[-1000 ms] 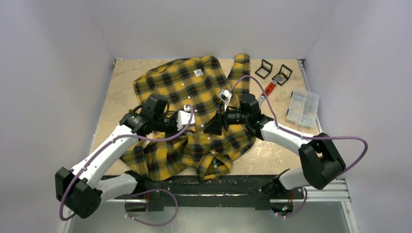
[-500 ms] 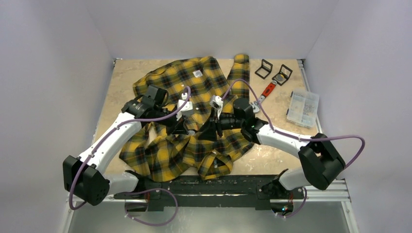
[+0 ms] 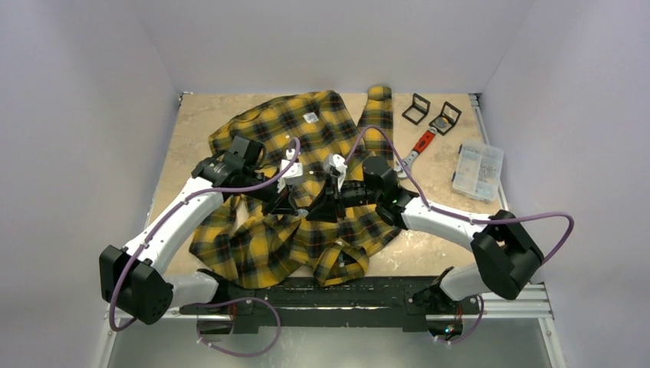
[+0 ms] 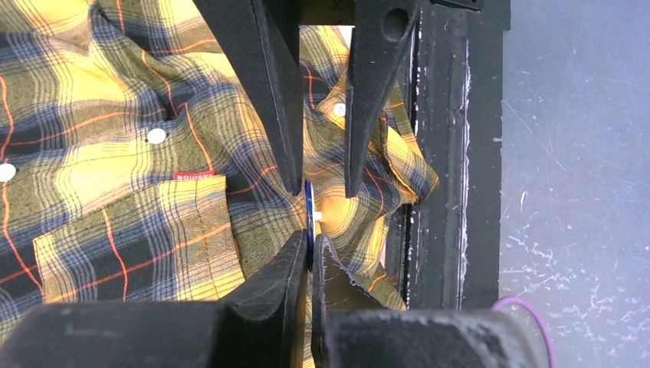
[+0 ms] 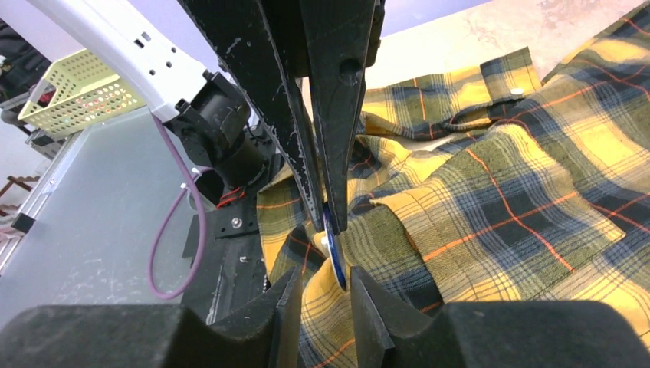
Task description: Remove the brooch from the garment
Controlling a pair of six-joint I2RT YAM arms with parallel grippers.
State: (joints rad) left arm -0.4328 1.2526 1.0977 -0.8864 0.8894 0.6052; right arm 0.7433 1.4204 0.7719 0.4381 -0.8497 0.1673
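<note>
The garment, a yellow and black plaid shirt, lies spread on the table below my two grippers. The brooch is a thin blue disc seen edge-on, held in the air above the shirt. My left gripper is shut on the brooch's edge. My right gripper is open, its jaws either side of the brooch. In the top view the left gripper and right gripper meet tip to tip, with the brooch showing between them. The right gripper's fingers enter the left wrist view from above.
Two black brackets, a red-handled tool and a clear parts box lie at the back right. The black base rail runs along the near table edge. A yellow basket stands off the table.
Both grippers have closed in on each other over the shirt's front, the right one moving left and the left one turning in. The fabric beneath them has hardly changed.
</note>
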